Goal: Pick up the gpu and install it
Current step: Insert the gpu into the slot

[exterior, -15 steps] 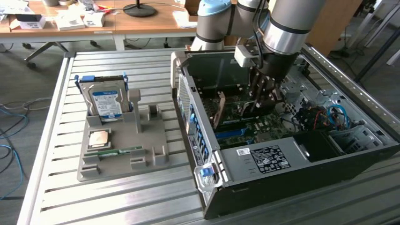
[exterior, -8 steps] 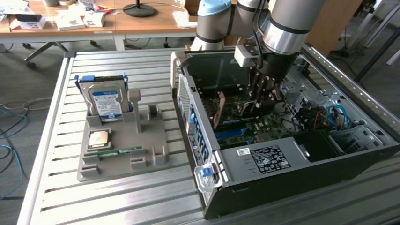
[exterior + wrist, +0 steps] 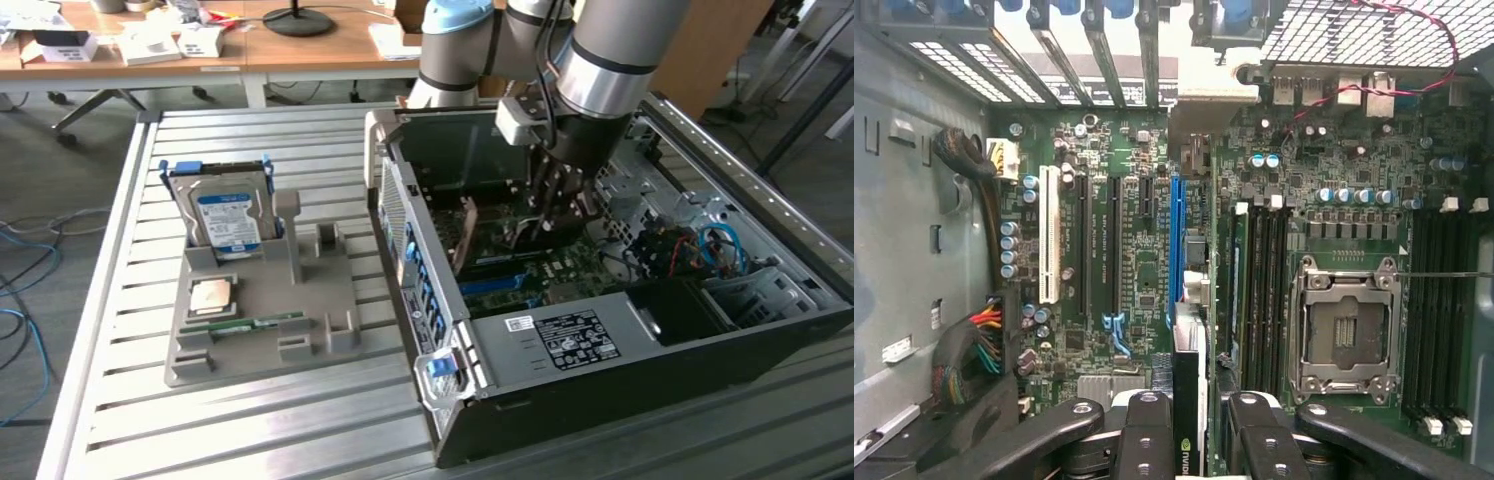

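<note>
Slatted metal table (image 3: 267, 430) in a workshop carried an open computer case (image 3: 561, 400), lying on its side so that its board faced up to the arm. Inside the case, the gpu (image 3: 1186, 390) stood on edge, a thin dark card with a green logo, pinched from both sides by the claw (image 3: 1201, 420). The claw was partly closed, its fingers (image 3: 1149, 430) pressed against the card's two faces, which kept the card upright and its lower edge free. The card hung just above the motherboard (image 3: 1134, 290), roughly in line with the long blue slot (image 3: 1175, 230), probably the socket meant for it; whether it touched the slot could not be told. An empty processor socket (image 3: 1344, 325) lay beside the card. Outside the case, toward the table's edge at the exterior view's left, a grey holder (image 3: 254, 350) kept a hard drive (image 3: 227, 215) upright and a memory stick (image 3: 247, 322) flat.
</note>
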